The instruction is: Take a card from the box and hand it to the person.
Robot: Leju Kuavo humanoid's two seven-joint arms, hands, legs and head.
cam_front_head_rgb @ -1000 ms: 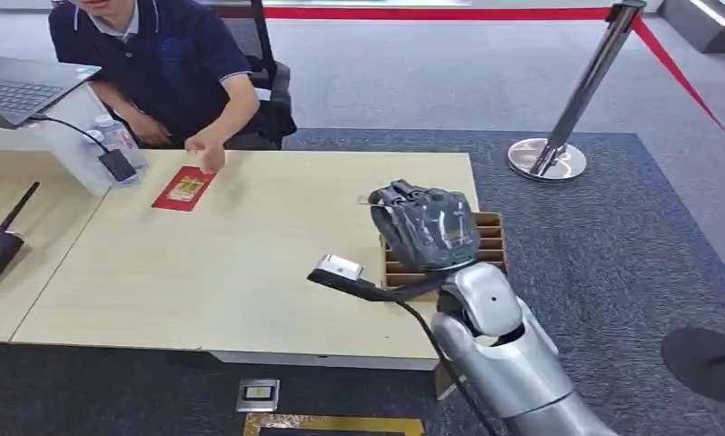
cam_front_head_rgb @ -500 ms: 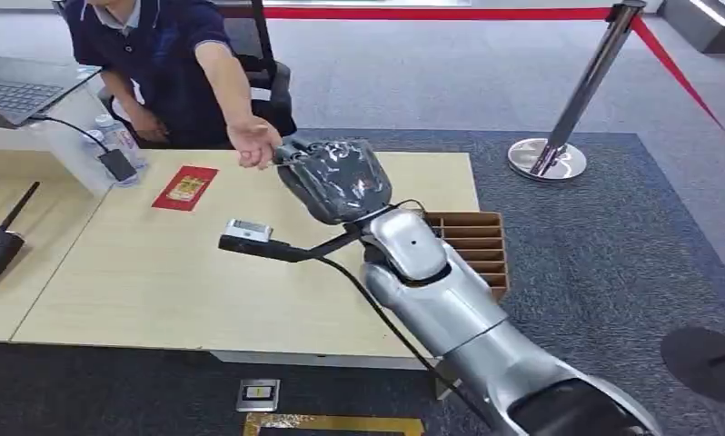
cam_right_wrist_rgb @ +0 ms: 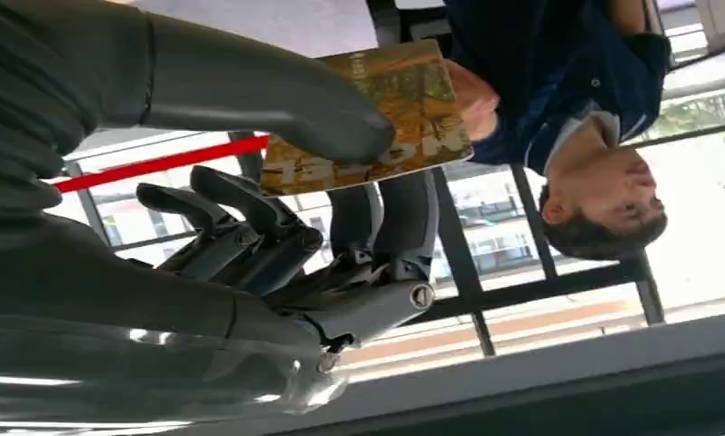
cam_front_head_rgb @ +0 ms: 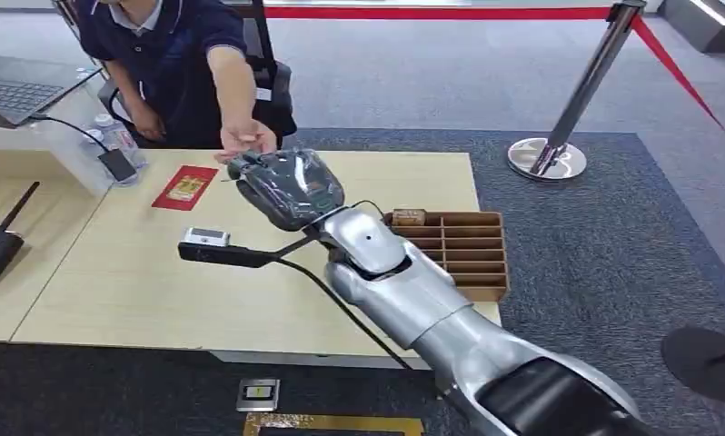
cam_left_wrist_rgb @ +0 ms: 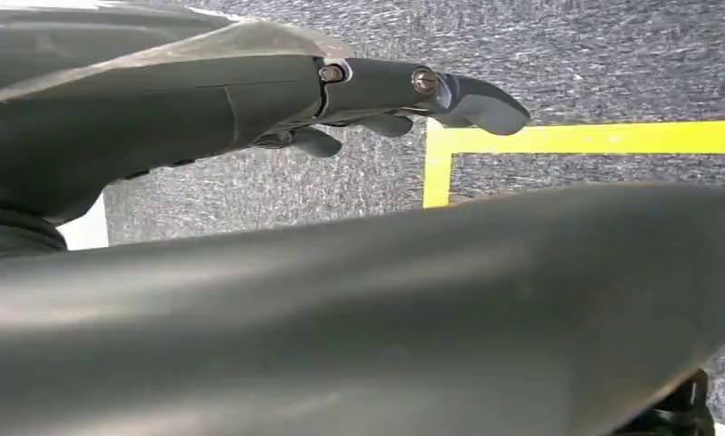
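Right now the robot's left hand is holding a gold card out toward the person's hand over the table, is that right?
Not quite: it is the right hand, not the left, that holds the gold card out toward the person's hand over the table. The head view shows the right arm reaching across.

The right arm is polished silver, built of rounded shells with a small round dimple near the wrist and a black section at the picture's lower edge. A thin black cable runs along it to a flat black bracket carrying a small white-topped module. The right hand is dark grey under a glossy clear film; in the right wrist view its fingers are dark, segmented, with a bright screw at one hinge. The left hand is grey too, with copper-coloured screws. The person wears a navy short-sleeved polo with a lighter collar.
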